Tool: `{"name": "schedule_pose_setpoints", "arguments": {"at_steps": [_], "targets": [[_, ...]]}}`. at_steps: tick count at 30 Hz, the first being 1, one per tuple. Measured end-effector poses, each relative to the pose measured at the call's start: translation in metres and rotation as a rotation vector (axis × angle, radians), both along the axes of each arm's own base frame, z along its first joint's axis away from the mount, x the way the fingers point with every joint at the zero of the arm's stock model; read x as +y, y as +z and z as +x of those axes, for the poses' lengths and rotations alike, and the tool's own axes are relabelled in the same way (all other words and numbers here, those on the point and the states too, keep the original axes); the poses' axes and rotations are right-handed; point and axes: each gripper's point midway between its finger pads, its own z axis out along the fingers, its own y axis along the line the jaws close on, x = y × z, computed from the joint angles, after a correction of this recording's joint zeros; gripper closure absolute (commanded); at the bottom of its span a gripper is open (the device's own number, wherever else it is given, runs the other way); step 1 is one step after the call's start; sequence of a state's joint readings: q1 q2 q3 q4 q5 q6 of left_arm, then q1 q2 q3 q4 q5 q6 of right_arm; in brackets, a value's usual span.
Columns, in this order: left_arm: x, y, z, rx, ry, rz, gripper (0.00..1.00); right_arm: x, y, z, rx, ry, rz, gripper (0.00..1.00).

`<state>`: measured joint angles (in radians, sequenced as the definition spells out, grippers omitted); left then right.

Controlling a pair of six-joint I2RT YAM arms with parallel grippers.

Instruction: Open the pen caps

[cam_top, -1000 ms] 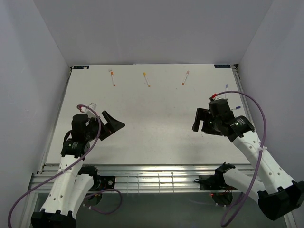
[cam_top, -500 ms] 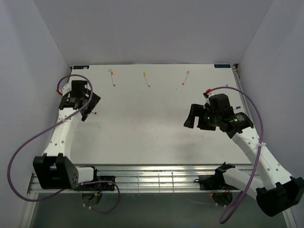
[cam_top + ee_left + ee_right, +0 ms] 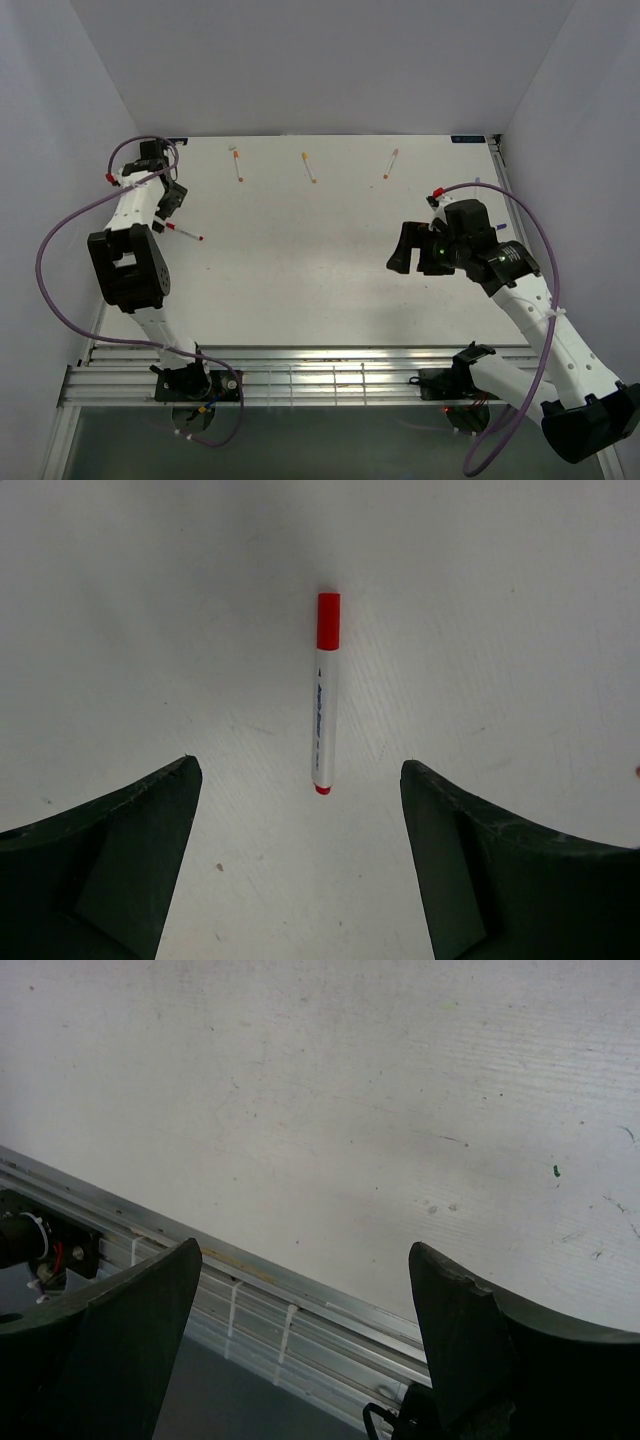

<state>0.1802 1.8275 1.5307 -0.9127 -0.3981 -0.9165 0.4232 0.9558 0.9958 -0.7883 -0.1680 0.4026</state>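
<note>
I stood watching as the left gripper (image 3: 300, 770) hung over the white worktop (image 3: 300, 285) near its left edge. Its two dark fingers (image 3: 110, 865) were spread as wide as they would go, with nothing between them. Just ahead of the fingertips lay a thin white-barrelled marker pen (image 3: 322, 720), flat on the worktop and in line with the gap. Its short red plastic cap (image 3: 328, 620) was on the end pointing away from the gripper. Nothing touched the pen.

The right gripper (image 3: 305, 1250) was over the right half of the worktop, well apart from every pen. It faced the near edge and the aluminium rail (image 3: 250, 1290) that ran along it. Its fingers were spread wide too and held nothing.

Three more white pens lay spaced out near the far edge: a left-hand pen (image 3: 237, 165), a middle pen (image 3: 309, 167) and a right-hand pen (image 3: 390, 163). Each showed an orange or reddish tip. From above they were too small for me to tell whether those caps were seated.
</note>
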Motion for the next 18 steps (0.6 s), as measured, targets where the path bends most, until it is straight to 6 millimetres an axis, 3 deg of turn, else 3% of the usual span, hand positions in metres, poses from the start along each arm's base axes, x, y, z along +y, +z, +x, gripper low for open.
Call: {"name": "schedule_pose_setpoints", "arguments": {"at_steps": [4,11,18], "targets": [[0.004,-0.019,0.014,0.037,-0.01,0.004,0.09,-0.001,0.004,-0.001,-0.023,0.008,0.0,0.1],[-0.001,-0.05,0.008,0.119,-0.013,-0.013,0.11,-0.002,-0.002,-0.003,-0.023,0.018,-0.009,0.1],[-0.02,-0.072,0.003,0.177,-0.042,-0.005,0.13,-0.003,-0.004,-0.003,-0.023,0.023,-0.015,0.1]]}}
